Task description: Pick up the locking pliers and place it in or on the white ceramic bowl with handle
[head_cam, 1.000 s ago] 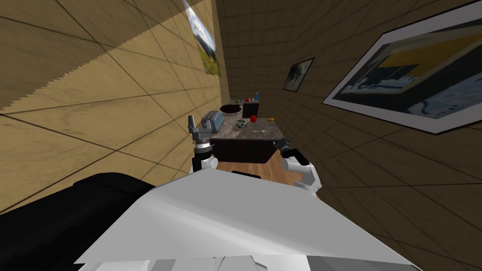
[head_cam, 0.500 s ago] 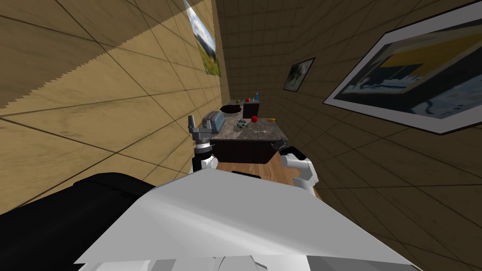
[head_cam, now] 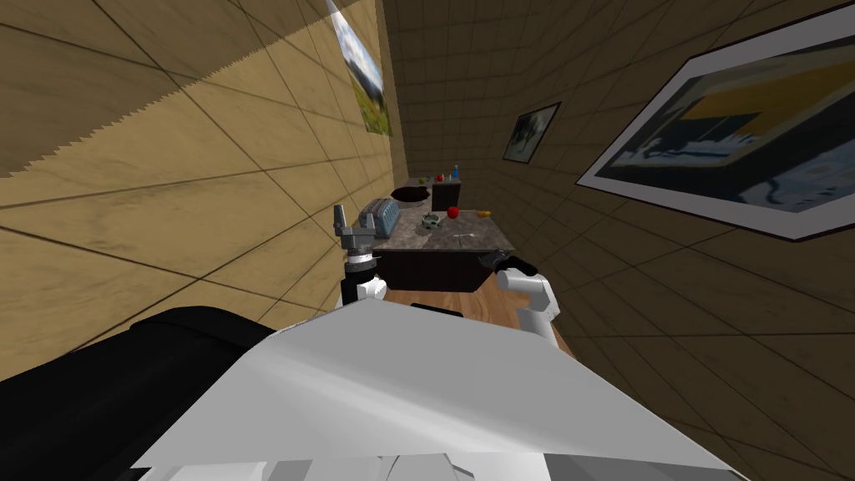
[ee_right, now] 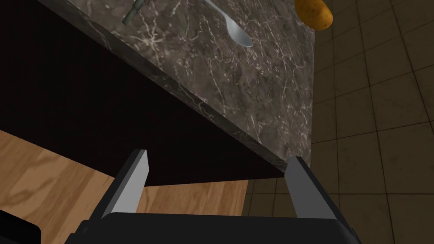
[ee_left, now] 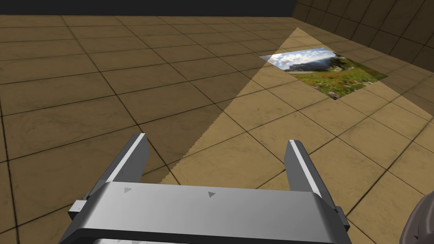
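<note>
Stands before the marble-topped counter [ee_right: 254, 84], dark-fronted. Judged at approach stage: no pick made, no placement made, both steps outstanding. Holds the right gripper [ee_right: 218, 159] low, just off the counter's front edge near its corner, fingers spread, empty. Carries the left gripper [ee_left: 217, 146] raised beside the counter's left end, likewise spread and empty. Places the locking pliers [ee_right: 133, 10] on the counter top, past the edge and well apart from the right gripper (only a slender grey-green tip in sight, so identified by judgement), beside a spoon [ee_right: 237, 34]. Cannot confirm the bowl: possibly the small grey-green item [head_cam: 430, 221] at mid-counter, too small to tell.
</note>
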